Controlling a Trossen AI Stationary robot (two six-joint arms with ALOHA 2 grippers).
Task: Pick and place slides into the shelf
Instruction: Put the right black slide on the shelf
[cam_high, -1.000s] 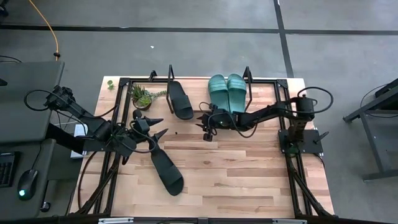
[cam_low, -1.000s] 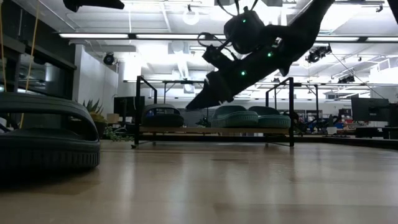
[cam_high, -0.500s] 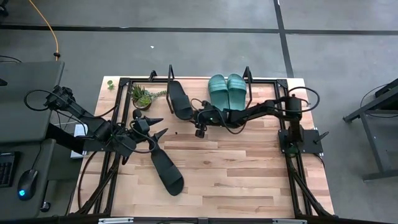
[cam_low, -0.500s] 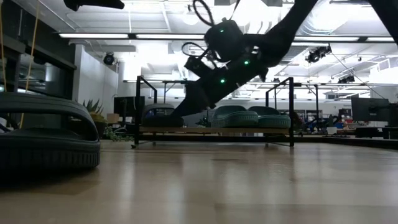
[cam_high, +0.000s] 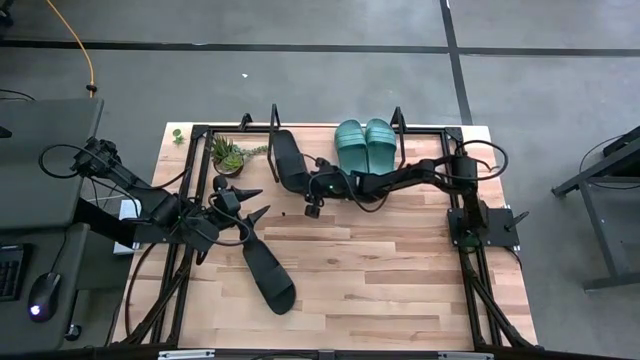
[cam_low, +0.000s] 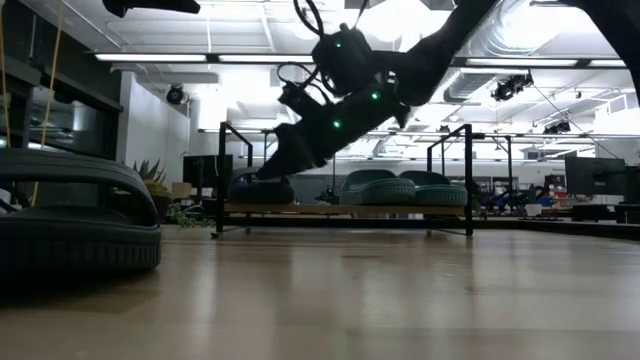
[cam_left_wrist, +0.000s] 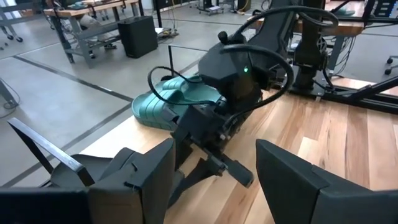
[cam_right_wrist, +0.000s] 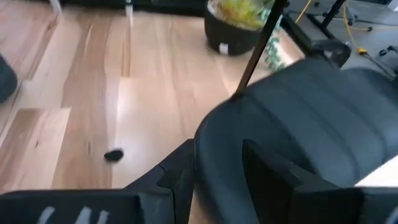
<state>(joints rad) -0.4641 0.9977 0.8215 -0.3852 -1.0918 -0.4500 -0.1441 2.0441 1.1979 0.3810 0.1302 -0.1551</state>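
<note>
We noted the right tool, fingers part open and empty, at the black slide on the shelf, left tool open beside the worktop slide; a sideways nudge might knock it off.

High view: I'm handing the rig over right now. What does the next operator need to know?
Left gripper: fingers open, empty, hovering over the table's left side high up near the loose black slide.
Right gripper: reached across to the black slide on the shelf, right at its edge; a grip is not confirmed.
Shelf: holds two teal slides side by side on the right, and one black slide at the left.
Done: three of four slides are on the shelf.
Left: check how that black slide sits, then pick up the loose black slide and place it beside its mate.
</note>
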